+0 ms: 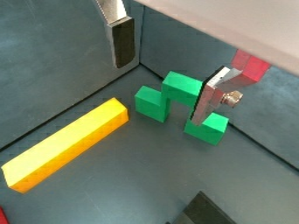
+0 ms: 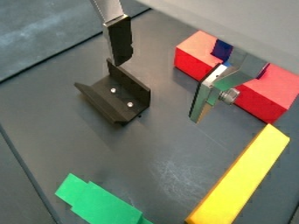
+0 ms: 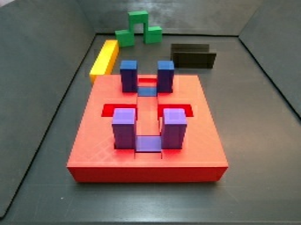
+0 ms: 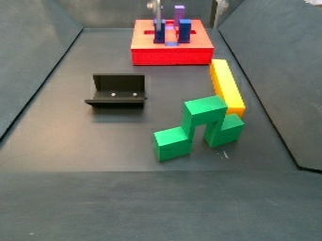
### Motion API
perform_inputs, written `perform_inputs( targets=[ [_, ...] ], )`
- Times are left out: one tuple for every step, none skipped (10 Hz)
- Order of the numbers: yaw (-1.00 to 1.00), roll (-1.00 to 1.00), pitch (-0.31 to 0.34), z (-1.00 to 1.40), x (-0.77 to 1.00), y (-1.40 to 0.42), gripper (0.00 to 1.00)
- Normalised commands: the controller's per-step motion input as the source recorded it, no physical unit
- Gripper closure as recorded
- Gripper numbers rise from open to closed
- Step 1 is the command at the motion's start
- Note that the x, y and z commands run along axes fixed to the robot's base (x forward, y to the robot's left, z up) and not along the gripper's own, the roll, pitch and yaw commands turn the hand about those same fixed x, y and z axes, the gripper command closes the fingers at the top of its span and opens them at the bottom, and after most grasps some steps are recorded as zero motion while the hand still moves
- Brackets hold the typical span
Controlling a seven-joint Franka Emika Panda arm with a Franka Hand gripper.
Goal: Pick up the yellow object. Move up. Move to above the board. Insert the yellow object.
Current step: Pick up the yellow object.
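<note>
The yellow object (image 1: 70,140) is a long yellow-orange bar lying flat on the dark floor, between the board and the green blocks. It also shows in a wrist view (image 2: 246,179) and in both side views (image 3: 105,58) (image 4: 227,85). The board (image 3: 147,149) is a red slab with purple-blue posts, also seen in a side view (image 4: 145,55) and in part in a wrist view (image 2: 197,54). My gripper (image 1: 162,92) (image 2: 158,87) is open and empty, well above the floor, apart from the bar.
Green stepped blocks (image 1: 176,96) (image 4: 195,127) stand beside one end of the bar. The fixture (image 2: 117,94) (image 4: 117,90) stands on the floor away from the bar. Grey walls enclose the floor.
</note>
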Motion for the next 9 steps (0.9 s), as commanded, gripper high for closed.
perform_inputs(
  targets=[
    [0.11,0.1,-0.071,-0.66,-0.66,-0.76,0.0],
    [0.1,0.11,-0.066,-0.75,-0.71,-0.77,0.0],
    [0.04,0.08,-0.074,-0.82,-0.82,-0.71,0.0],
    [0.0,0.05,-0.071,-0.83,-0.93,-0.6,0.0],
    [0.0,0.04,-0.06,-0.84,-1.0,-0.51,0.0],
    [0.0,0.04,-0.059,-0.85,-1.0,-0.47,0.0],
    [0.0,0.08,-0.067,-0.86,-1.0,-0.3,0.0],
    [-0.08,0.16,-0.156,-0.73,-1.0,0.0,0.0],
    [-0.19,0.06,-0.167,-0.82,-0.89,0.19,0.0]
  ],
)
